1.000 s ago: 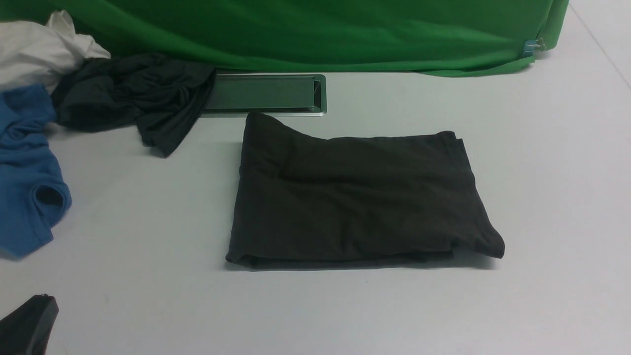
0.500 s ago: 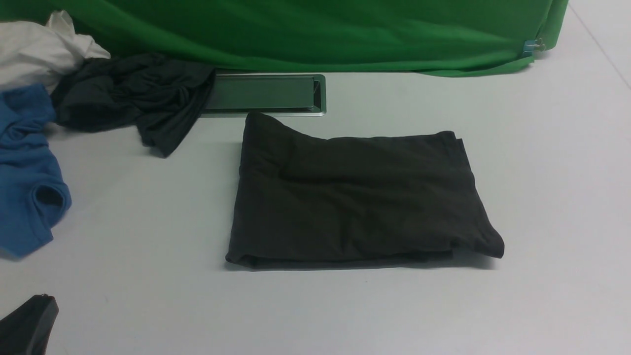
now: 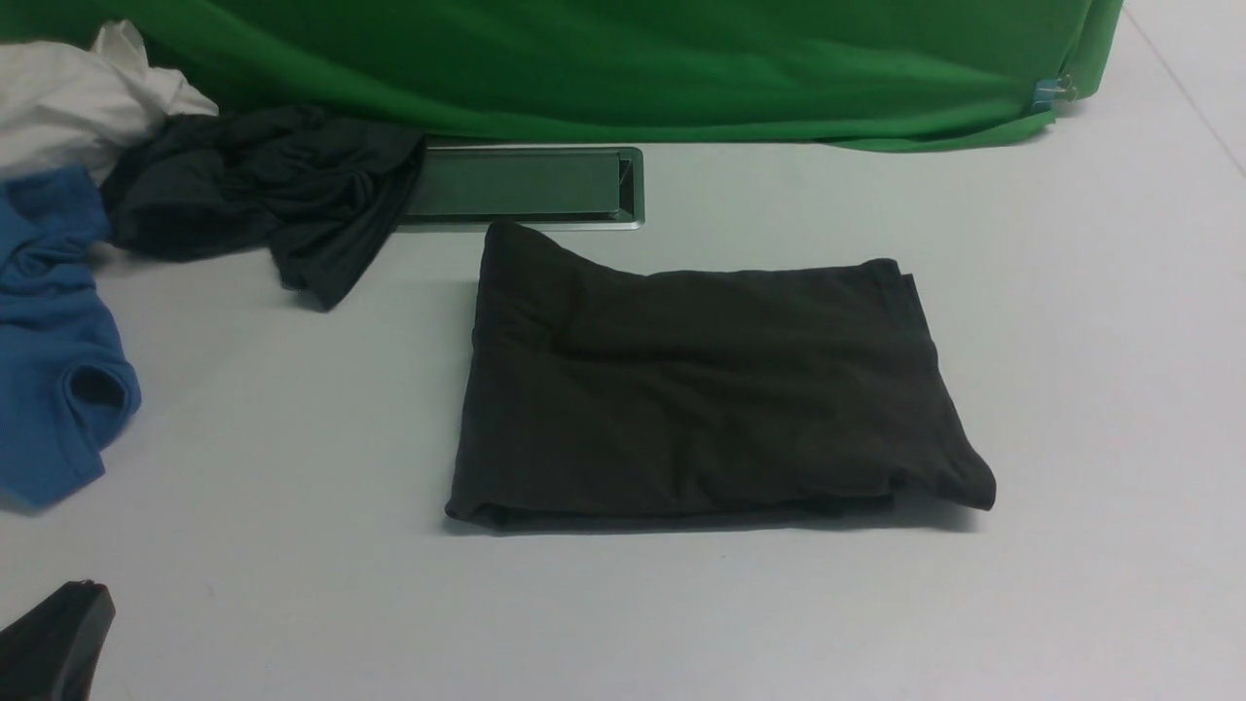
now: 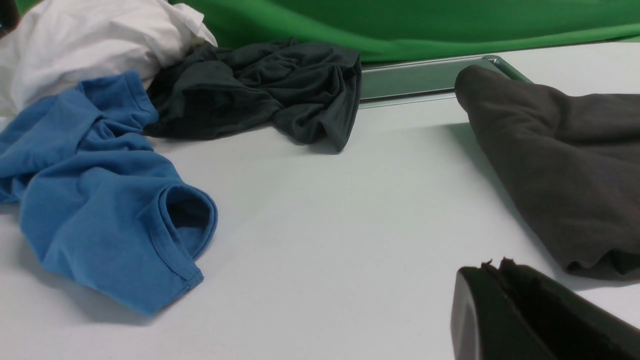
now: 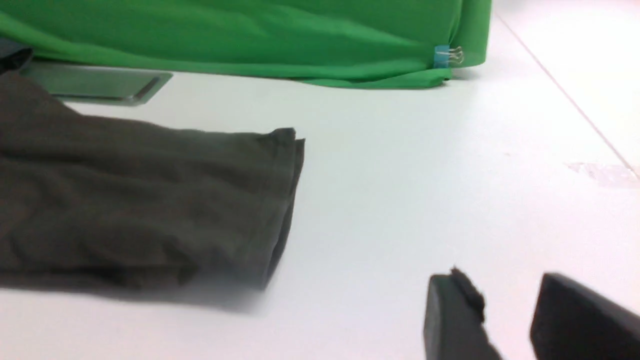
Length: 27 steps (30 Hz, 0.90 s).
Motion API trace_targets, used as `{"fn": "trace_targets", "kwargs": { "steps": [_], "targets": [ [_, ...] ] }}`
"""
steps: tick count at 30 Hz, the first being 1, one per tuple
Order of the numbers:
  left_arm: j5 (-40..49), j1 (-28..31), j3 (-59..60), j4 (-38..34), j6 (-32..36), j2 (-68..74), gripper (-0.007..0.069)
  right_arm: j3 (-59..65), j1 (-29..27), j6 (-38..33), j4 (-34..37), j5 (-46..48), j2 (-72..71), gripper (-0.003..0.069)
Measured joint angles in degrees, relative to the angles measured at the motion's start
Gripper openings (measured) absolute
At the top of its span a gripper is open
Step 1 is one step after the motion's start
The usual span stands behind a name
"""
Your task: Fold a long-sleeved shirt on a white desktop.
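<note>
**Folded shirt at centre, both grippers drawn back**

We see the long-sleeved shirt point(image 3: 706, 389) lying as a squat dark rectangle in the middle of the front view, flat on the white desktop point(image 3: 1071, 389), its long axis running left to right across the frame. The left gripper point(image 3: 54, 638) shows only as a black tip in the lower left corner of the front view; in its wrist view the jaws sit pressed together with nothing between them. The right gripper point(image 5: 505, 320) is outside the front view; its wrist view shows two black fingers with a clear gap, holding nothing, and the shirt's edge lies to the left of them in that picture, well apart.

We judge the fold essentially done. Any tidying would turn on the lower right corner, where a loose flap bulges past the stacked edge.

The shirt is a soft matte knit, black-brown, with gentle creases. Upper left lie a crumpled dark grey garment point(image 3: 263, 195), a blue shirt point(image 3: 54, 389) and a white cloth point(image 3: 78, 97); a green backdrop point(image 3: 633, 68) hangs behind a metal recess point(image 3: 526, 185).
</note>
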Motion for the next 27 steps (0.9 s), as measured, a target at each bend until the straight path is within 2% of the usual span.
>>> {"fn": "trace_targets", "kwargs": {
  "steps": [27],
  "targets": [
    [-0.65,0.00,0.00,0.00,0.07,0.00,0.0040,0.04,-1.17,1.86,0.00,-1.33,-0.04,0.0238]
  ]
}}
